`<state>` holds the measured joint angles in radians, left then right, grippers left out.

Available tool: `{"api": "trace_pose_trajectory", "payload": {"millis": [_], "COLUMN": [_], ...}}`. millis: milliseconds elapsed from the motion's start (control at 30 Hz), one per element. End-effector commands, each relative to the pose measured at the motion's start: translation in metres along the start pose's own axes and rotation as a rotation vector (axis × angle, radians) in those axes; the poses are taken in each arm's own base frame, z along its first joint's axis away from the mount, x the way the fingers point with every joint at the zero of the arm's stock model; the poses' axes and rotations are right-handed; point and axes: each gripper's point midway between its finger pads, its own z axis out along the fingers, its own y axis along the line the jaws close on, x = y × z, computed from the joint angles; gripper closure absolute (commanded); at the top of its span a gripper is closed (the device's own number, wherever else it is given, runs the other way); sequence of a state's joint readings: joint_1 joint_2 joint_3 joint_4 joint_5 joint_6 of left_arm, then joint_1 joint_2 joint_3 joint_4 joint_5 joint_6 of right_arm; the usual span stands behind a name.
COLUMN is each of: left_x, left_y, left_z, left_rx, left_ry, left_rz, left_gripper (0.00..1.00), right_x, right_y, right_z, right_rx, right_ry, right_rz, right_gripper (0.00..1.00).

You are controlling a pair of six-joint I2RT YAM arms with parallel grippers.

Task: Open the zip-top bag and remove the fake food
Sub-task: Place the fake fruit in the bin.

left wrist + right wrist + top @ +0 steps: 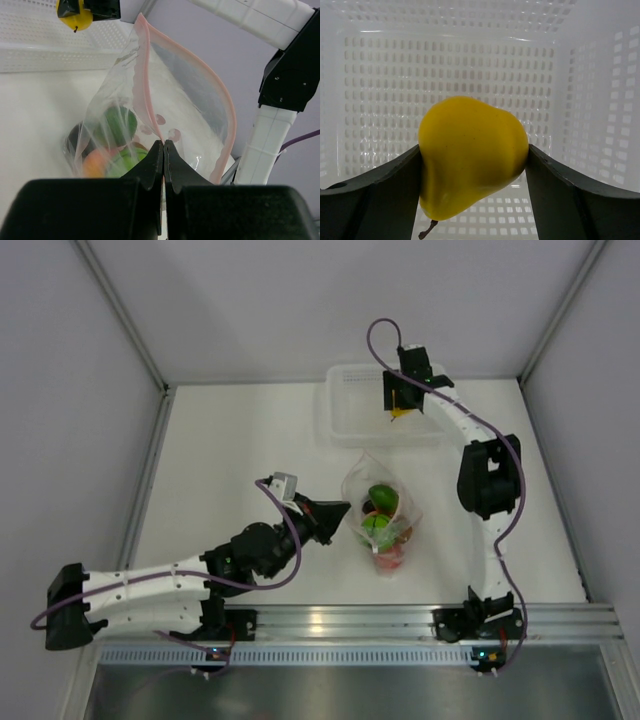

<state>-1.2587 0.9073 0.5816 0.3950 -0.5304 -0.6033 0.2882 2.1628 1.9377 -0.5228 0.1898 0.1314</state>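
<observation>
The clear zip-top bag (380,512) lies mid-table, its pink zip strip (148,75) gaping open. Inside it sit fake food pieces: green fruits (382,498), an orange one (95,162) and a dark one (77,137). My left gripper (164,142) is shut on the bag's rim at the zip strip, seen from above at the bag's left side (340,512). My right gripper (474,152) is shut on a yellow pear (470,155), holding it above the white tray (345,410) at the back; the pear (400,412) shows under the wrist.
The perforated white tray (470,65) fills the right wrist view below the pear. The right arm (488,475) rises along the table's right side. Grey walls enclose the table, and a metal rail (330,622) runs along the near edge.
</observation>
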Motion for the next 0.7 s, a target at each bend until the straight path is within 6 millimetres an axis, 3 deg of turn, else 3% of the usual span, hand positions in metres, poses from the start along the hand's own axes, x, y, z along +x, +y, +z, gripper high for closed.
{"api": "trace_pose_trajectory", "payload": {"millis": [0,133,233,333,400,633,667], "left_x": [-0.020,-0.022,-0.022,-0.021,-0.020,-0.020,-0.021], "left_y": [-0.021,-0.021,-0.023,-0.024,-0.023,-0.023,-0.024], "left_z": [0.000,-0.002,-0.002,-0.001,-0.001,-0.002,-0.002], "left_rx": [0.059,0.060,0.066,0.071,0.072,0.073,0.074], "left_ry": [-0.039,-0.042,-0.040,-0.035,-0.031,-0.032,-0.033], "left_rz": [-0.047,-0.046,-0.045,-0.042,-0.040,-0.038,-0.037], "left_gripper": [1.00,1.00,1.00,1.00,1.00,1.00,1.00], "right_x": [-0.034,-0.037,-0.046,-0.055,-0.059,-0.056,-0.056], "right_y": [-0.008,-0.008,-0.006,-0.005,-0.004,-0.006,-0.005], "right_z": [-0.003,-0.005,-0.014,-0.024,-0.029,-0.024,-0.023], "right_rx": [0.017,0.012,-0.006,-0.023,-0.028,-0.031,-0.036], "right_ry": [-0.083,-0.088,-0.103,-0.122,-0.133,-0.120,-0.119], "right_rz": [-0.011,-0.010,-0.010,-0.009,-0.010,-0.014,-0.014], "right_gripper": [0.74,0.52,0.40,0.37,0.24,0.20,0.12]}}
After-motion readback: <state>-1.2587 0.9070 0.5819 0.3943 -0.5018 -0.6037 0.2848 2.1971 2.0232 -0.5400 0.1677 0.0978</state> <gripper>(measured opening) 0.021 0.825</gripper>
